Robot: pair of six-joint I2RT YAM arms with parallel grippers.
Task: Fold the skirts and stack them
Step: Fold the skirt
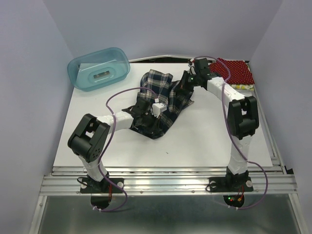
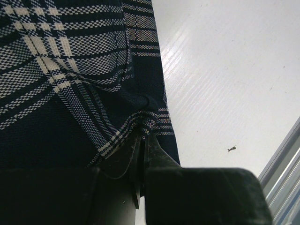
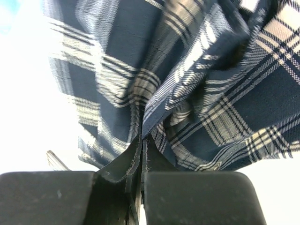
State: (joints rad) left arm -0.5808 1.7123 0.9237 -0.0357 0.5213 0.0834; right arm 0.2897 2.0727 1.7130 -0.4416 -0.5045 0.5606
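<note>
Two claws on one garment, then. How is the left claw (image 2: 143, 126) set?

— Pressed together, pinching a fold at the dark edge of the plaid skirt (image 1: 163, 100). Bare white worktop (image 1: 195, 141) shows just beside that edge.

— And the right claw (image 3: 142, 138)?

— Also closed tight, nipping a pleat of the same skirt on the side nearer the far right corner.

— Where does the skirt lie?

— Rumpled about the middle of the worktop, somewhat toward the far edge, bunched between the two arms.

— The other skirts?

— The red skirt with white dots (image 1: 236, 70) sits in the far right corner. A yellowish patterned one (image 1: 242, 87) peeks out touching its near side.

— Anything else?

— A translucent teal plastic tub (image 1: 99, 68) in the far left corner, well apart from the plaid.
</note>
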